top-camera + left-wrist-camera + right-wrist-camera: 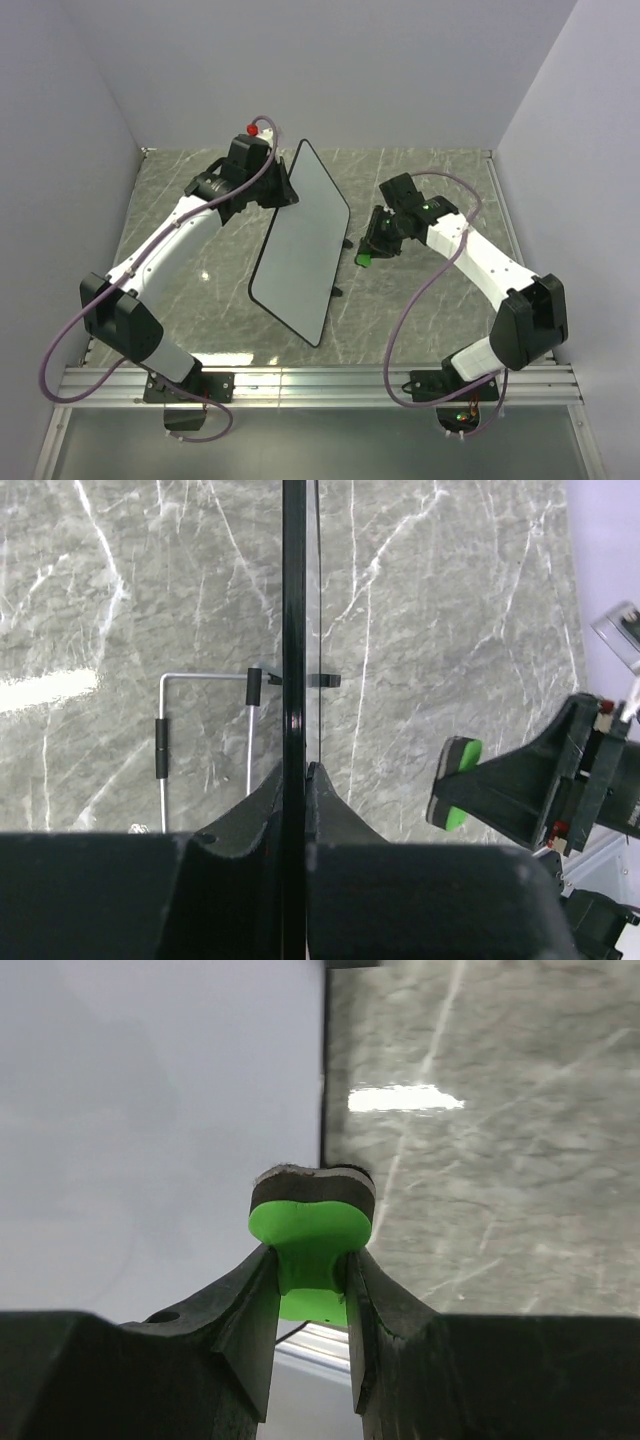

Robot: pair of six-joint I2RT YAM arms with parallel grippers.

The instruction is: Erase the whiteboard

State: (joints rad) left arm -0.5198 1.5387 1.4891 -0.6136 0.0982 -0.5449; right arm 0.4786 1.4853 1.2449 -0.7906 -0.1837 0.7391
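Note:
The whiteboard [300, 240] stands tilted on its edge in the middle of the table, its white face toward the right arm and with no marks that I can see. My left gripper [268, 190] is shut on its upper left edge; in the left wrist view the black frame [293, 630] runs straight between my fingers. My right gripper [372, 250] is shut on the green eraser [364, 258], squeezed between the fingers in the right wrist view [311, 1230]. The eraser is a short way from the board's face [150, 1110], near its right edge.
A wire stand [165, 730] with black clips lies behind the board on the grey marble table [430, 190]. White walls close in the left, back and right. An aluminium rail [320, 382] runs along the near edge.

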